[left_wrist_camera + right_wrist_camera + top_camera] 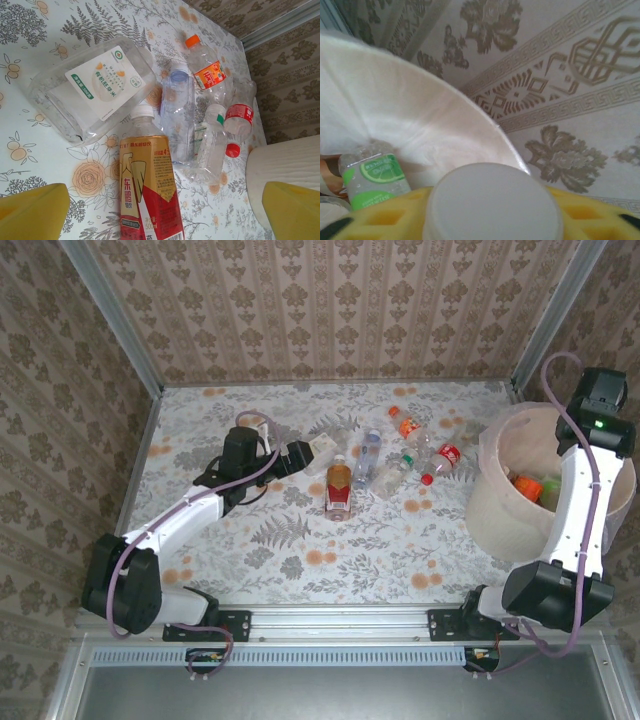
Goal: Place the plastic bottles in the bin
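On a table [300,550] under a glossy cloth printed with ferns and orange blossoms: a loose cluster of the plastic bottles [368,455], clear and ribbed, some dented, capped in white, orange, red and pale blue. Closest to the left gripper [162,212], a red-and-gold labelled bottle [150,195], white-capped, lying flat. Just beside it, a squat, square-shouldered clear container [90,90] with a white paper label. Left jaws spread wide, yellow fingers [32,212] at either lower corner of the wrist view, touching nothing. Open cloth around the cluster, toward the near edge and the left wall alike.

At the table's right side, near the far corner: the bin [500,515], round, pale, soft-walled, its rim shiny. Inside, an orange-labelled bottle [525,483] and a lime-labelled bottle [372,180], the latter leaning by the curved wall. Over the bin, the right gripper [492,217], a smooth white round disc [492,195] seated between its yellow pads [605,207]; clamped or loose, cannot tell. Patterned wallpaper [560,75] close behind the rim, little room on that side.
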Controlling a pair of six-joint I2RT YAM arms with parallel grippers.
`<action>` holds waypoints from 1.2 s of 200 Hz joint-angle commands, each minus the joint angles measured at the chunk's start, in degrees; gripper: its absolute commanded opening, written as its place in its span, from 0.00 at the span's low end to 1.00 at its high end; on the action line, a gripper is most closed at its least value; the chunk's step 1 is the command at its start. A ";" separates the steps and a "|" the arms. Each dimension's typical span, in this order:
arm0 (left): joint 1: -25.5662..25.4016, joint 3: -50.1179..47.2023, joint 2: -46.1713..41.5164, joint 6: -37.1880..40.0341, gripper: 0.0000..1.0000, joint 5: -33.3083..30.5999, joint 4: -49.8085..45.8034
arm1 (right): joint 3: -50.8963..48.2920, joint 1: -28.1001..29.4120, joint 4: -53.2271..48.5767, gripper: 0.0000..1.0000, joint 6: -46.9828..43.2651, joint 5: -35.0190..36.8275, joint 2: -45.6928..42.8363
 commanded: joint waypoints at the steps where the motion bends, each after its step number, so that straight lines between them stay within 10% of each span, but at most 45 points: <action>1: 0.51 0.42 -0.68 -0.14 1.00 -0.77 -1.54 | -1.50 -0.49 1.98 0.66 -1.40 2.84 -0.06; 133: 0.55 -0.25 -0.59 0.45 1.00 -2.22 -2.51 | 3.23 5.97 -1.44 1.00 7.56 3.54 -1.34; 202: 0.75 5.41 2.64 5.58 1.00 -6.21 -8.43 | -1.70 23.59 9.01 1.00 18.58 -3.63 -9.74; 240: 0.73 9.84 5.51 12.12 1.00 -8.15 -10.56 | -12.91 29.22 21.51 1.00 25.24 -19.94 -18.28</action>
